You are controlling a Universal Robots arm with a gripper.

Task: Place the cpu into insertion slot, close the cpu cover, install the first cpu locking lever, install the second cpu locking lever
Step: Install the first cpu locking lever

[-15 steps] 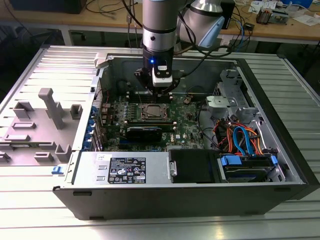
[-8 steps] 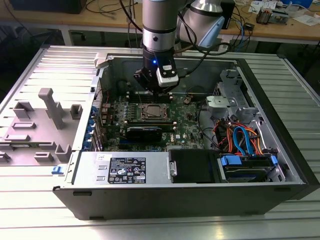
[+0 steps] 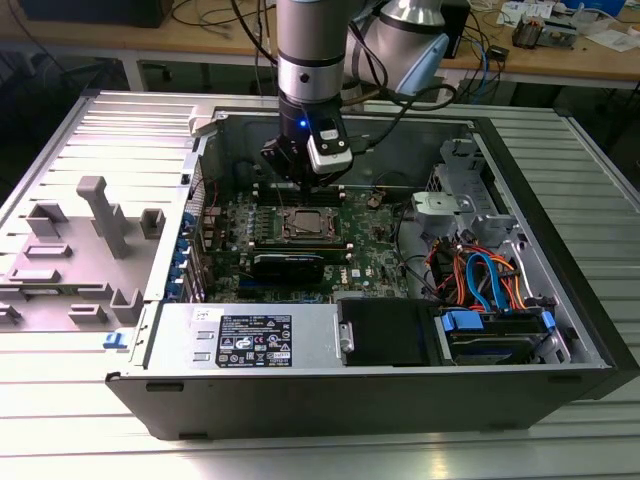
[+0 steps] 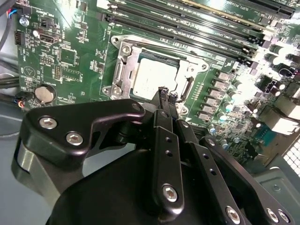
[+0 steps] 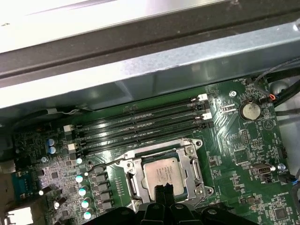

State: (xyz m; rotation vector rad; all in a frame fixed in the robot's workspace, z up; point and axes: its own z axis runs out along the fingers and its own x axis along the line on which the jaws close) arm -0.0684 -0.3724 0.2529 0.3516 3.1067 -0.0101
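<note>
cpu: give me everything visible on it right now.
The cpu is a small flat square with a dull silver-grey metal top bearing faint print. It lies level in the insertion slot on the green board, its top showing through the window of the silver cpu cover framing it. The gripper is poised at one edge; contact cannot be told.
</note>
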